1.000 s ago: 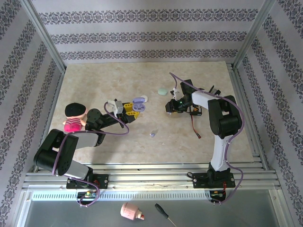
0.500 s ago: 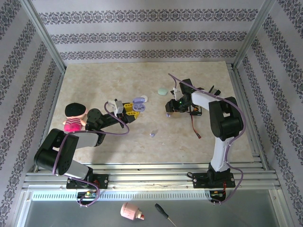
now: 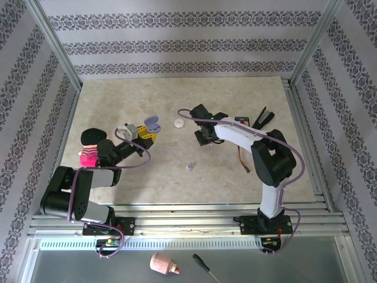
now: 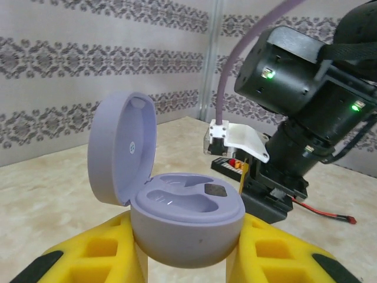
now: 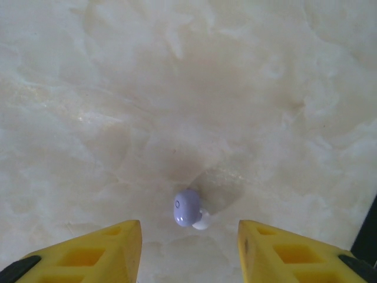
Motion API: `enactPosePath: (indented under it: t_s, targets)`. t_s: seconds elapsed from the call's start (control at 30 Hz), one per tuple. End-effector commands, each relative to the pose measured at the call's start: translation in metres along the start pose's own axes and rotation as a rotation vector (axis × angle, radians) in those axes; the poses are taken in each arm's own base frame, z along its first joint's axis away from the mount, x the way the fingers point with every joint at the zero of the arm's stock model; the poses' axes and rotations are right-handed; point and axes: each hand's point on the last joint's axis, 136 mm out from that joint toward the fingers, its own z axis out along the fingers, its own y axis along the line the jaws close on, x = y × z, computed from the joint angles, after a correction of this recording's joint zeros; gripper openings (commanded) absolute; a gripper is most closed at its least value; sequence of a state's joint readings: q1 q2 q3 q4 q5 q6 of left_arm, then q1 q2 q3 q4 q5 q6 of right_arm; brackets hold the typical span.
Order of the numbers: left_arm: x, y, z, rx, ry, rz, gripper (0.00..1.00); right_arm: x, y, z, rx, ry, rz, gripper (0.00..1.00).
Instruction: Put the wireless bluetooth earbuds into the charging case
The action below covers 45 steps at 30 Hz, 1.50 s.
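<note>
Got a smooth lilac pebble case [image 4: 177, 206], round lid up, clamped in left gripper [image 4: 188, 254], plus right gripper [image 5: 188, 247], fingers apart, above a glossy lilac earbud [image 5: 187, 209] on marbled table [image 5: 177, 88].

Bare tabletop [image 5: 177, 88] all around the lilac earbud [image 5: 187, 209], just ahead of parted yellow fingers [image 5: 94, 250]; beyond the open lilac case [image 4: 185, 230], crowded by right arm [image 4: 306, 100].

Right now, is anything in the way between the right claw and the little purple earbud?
Nothing visible is. The lilac earbud lies alone on the marbled table, just ahead of the right gripper, whose yellow fingers stand open.
</note>
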State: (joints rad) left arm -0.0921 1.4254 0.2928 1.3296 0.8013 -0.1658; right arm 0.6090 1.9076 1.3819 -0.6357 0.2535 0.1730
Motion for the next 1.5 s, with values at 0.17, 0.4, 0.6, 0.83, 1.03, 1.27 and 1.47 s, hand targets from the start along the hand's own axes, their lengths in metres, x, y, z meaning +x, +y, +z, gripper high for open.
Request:
enactPosePath:
  t_s: [0.17,0.4,0.6,0.83,1.03,1.27,1.47]
  targets:
    - [-0.021,0.015,-0.015,-0.088,-0.084,0.044,0.19,0.010,-0.005,0.009,0.308,0.088,-0.125,0.39]
    - [-0.026,0.016,-0.018,-0.099,-0.088,0.057,0.19,0.014,0.003,0.021,0.342,0.122,-0.174,0.36]
    - [-0.025,0.015,-0.019,-0.096,-0.085,0.055,0.19,0.018,0.004,0.029,0.359,0.142,-0.198,0.35]
    - [-0.027,0.016,-0.017,-0.092,-0.088,0.057,0.19,0.022,0.008,0.038,0.359,0.164,-0.214,0.33]
    - [-0.027,0.015,-0.017,-0.085,-0.092,0.052,0.19,0.020,0.005,0.041,0.388,0.167,-0.235,0.31]
    - [-0.028,0.014,-0.015,-0.073,-0.096,0.045,0.19,0.021,-0.002,0.042,0.403,0.178,-0.230,0.28]
    - [-0.028,0.014,-0.015,-0.068,-0.095,0.041,0.19,0.021,-0.007,0.042,0.408,0.184,-0.222,0.26]
